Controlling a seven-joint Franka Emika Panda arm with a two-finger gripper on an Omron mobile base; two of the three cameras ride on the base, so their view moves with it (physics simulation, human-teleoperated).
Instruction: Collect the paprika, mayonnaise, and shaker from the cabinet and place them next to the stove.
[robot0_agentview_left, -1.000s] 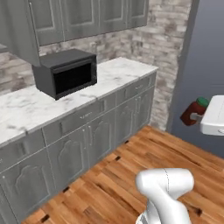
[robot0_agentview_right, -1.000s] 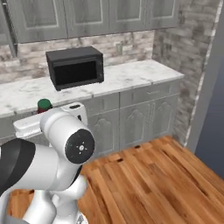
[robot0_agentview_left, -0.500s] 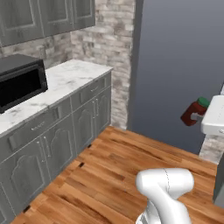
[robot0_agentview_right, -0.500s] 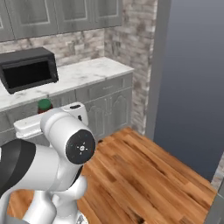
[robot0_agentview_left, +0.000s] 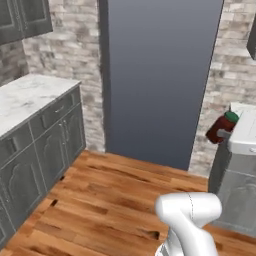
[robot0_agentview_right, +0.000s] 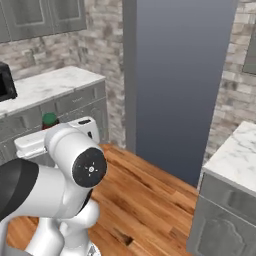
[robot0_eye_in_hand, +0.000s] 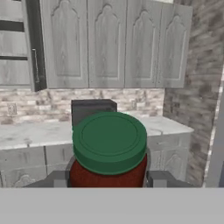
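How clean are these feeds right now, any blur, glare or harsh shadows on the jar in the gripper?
Hand view: the dark-red jar with the green cap is sharp and evenly lit, no glare; the gripper is shut on it. Left base view: jar small and slightly soft at the right edge. Right base view: flat lighting, soft shadows; white arm hides most of the jar.

Wood floor (robot0_agentview_left: 110, 200), grey panel (robot0_agentview_left: 160, 75)

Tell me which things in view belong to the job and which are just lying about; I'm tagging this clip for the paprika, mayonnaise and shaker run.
Job in hand:
- paprika jar, dark red with a green lid, gripped between the jaws

Just around:
- microwave
- marble counter
- lower cabinets
- tall grey panel
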